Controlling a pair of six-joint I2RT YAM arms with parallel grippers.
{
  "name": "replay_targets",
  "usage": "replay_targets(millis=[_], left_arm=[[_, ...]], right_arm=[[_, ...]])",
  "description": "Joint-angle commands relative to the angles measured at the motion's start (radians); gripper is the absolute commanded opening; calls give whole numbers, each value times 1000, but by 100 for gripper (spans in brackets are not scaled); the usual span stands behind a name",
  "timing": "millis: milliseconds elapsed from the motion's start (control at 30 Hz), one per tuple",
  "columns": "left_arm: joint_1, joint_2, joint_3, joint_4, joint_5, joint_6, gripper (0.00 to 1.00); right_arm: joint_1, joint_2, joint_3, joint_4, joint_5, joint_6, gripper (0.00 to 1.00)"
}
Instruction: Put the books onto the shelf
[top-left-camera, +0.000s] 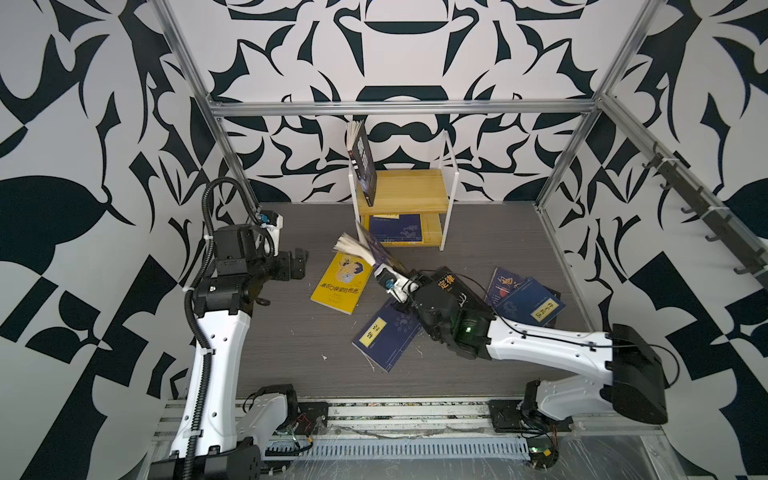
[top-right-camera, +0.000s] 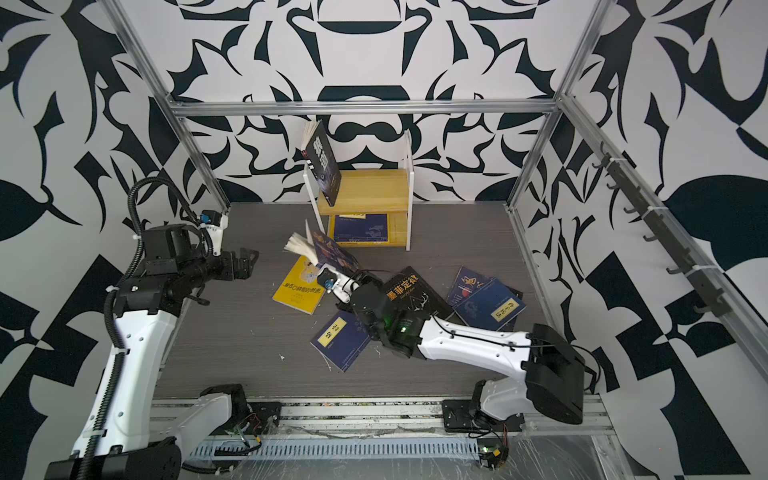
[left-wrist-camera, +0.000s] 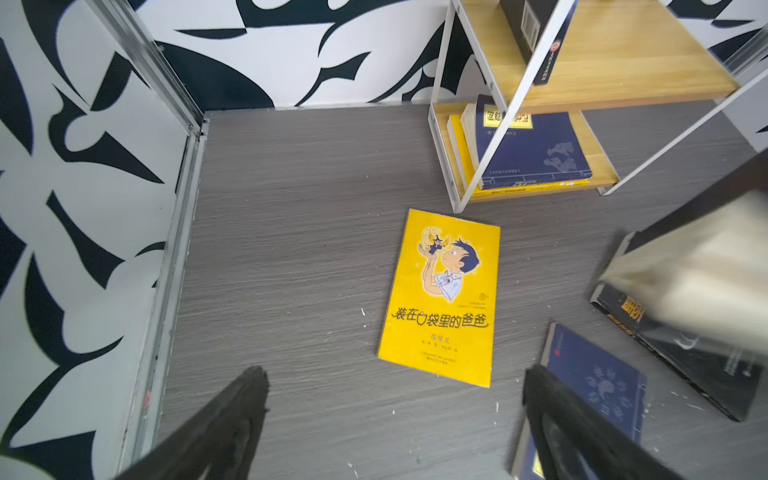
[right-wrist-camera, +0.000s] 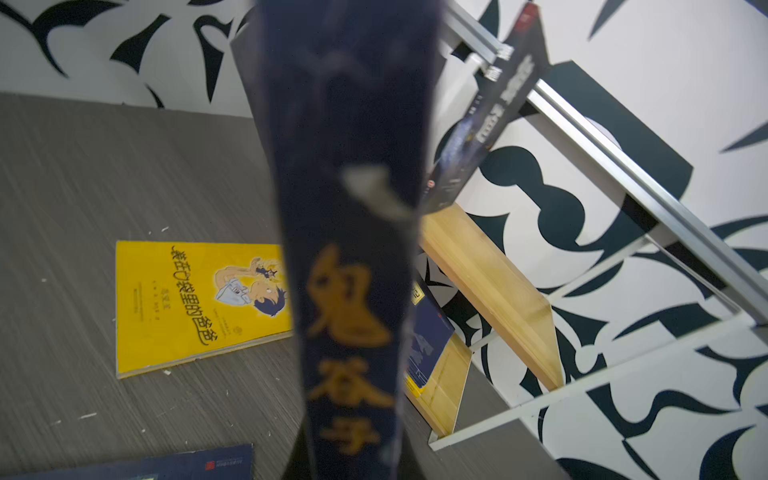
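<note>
My right jaws clamped one end of the purple book (right-wrist-camera: 353, 270), held tilted just before the shelf (top-left-camera: 411, 189); my left jaws gaped empty, apart from it.

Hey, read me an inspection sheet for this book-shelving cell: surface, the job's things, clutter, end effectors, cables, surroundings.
Surface: grey wood-grain tabletop.
Job's things: shelf holds a black book leaning on its upper board and a navy book flat on the lower one; yellow book, labelled navy book, black gold-lettered book and a navy pile lie on the tabletop.
Clutter: small white scraps.
End effectors: left end effector open, empty; right end effector shut on a dark blue book, pages fanned.
Cables: black conduit along the left arm; loose wires at the base rail.
Surroundings: patterned walls, aluminium frame, hook rail.
</note>
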Motion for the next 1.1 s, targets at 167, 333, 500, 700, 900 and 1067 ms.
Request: replay_targets(millis=[167,333,500,700,900,1067], left_arm=[[5,-71,-229,142,101,-32,99],[8,-110,-322,183,129,-28,100],[6,-135,-383,214,187,-20,99],[-3,-152,-399,226,211,-3,100],[-17,-162,-415,235,225,8,99],[-26,-160,-418,241,228,7,99]], right_arm=[[-141,-110,189,-131,-25,387,0],[-219,-62,310,-116,-47,466,0],[-292,40,435,-55,-54,511,0],[-385,247,658,-28,-85,550,0],[-422,490,880,37,-49,520,0],[-433,674,1082,6,-49,492,0]])
